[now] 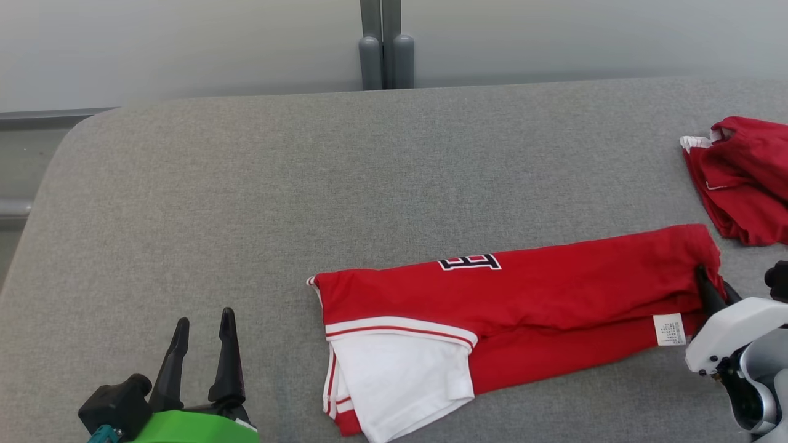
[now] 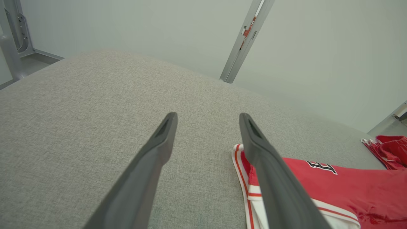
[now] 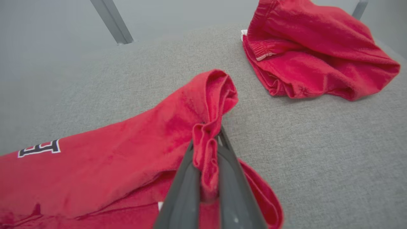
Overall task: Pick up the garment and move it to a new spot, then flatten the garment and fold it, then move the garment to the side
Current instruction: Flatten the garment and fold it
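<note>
Counter (image 1: 246, 184): grey woven cloth cover, matt, a bit rough. Garment (image 1: 554, 295): soft red cloth, fleecy-looking, w/ a smoother white cloth panel (image 1: 400, 375). Second red garment (image 1: 748, 178): same matt cloth. Left gripper (image 1: 204, 317): fingers (image 2: 149, 165) dark matt plastic, green shell (image 1: 191, 427) glossy. Posts (image 1: 386, 49): grey matt metal.

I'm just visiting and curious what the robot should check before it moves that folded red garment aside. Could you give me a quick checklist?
1. Right gripper shut on the end of the red garment: ok, cloth is bunched between its fingers.
2. All folded layers caught in that grip: cannot tell.
3. Left gripper open and off the cloth: ok.
4. Garment folded, lying on the grey table: ok.
5. Gap to the other red garment: ok, they lie apart.
</note>
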Robot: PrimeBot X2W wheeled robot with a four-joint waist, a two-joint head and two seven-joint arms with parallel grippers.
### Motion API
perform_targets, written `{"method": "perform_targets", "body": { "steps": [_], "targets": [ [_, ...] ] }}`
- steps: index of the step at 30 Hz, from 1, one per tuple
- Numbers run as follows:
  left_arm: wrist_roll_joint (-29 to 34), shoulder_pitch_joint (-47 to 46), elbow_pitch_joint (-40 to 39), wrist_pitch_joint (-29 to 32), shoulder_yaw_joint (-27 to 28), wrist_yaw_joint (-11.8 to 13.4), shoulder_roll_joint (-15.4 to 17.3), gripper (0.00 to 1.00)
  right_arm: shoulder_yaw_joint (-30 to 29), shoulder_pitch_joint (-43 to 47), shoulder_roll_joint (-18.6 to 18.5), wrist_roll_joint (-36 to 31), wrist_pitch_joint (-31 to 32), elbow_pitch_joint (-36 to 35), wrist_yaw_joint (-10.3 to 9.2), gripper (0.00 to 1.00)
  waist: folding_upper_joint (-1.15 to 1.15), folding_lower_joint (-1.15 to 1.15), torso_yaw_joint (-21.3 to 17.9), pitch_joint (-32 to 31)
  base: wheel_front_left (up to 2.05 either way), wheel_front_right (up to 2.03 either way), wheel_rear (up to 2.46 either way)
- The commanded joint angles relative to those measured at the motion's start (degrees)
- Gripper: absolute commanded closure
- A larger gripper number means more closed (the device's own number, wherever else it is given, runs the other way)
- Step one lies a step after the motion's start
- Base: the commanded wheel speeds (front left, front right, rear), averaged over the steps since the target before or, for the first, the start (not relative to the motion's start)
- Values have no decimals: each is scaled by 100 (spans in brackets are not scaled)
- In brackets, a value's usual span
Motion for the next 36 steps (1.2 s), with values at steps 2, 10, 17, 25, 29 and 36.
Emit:
{"method": "perform_targets", "body": {
  "steps": [2, 10, 17, 25, 29, 36],
  "targets": [
    [84, -91, 10, -30, 12, -20, -3, 0, 156, 182, 58, 146, 49, -420, -5, 100, 0, 0, -26, 5, 0, 0, 0],
    [102, -139, 67, -38, 2, -55, -10, 0, 1048, 560, 300, 587, 404, -1985, -4, 100, 0, 0, -10, -23, 0, 0, 0],
    [95, -195, 133, -40, -20, -89, -16, 0, 1946, 556, 580, 791, 583, -2344, -3, 100, 0, 0, 171, -94, 0, 0, 0],
    [107, -252, 170, -24, -56, -96, -40, 0, 2962, 247, 1032, 1053, 461, -1693, -3, 100, 0, 0, 543, -161, 0, 0, 0],
    [102, -274, 186, -16, -87, -113, -55, 0, 3253, -31, 1189, 1178, 287, -1103, -3, 100, 0, 0, 747, -163, 0, 0, 0],
    [109, -303, 215, -20, -122, -123, -87, 0, 3625, -592, 1318, 1436, -166, -8, -3, 100, 0, 0, 1052, -127, 0, 0, 0]
  ]
}}
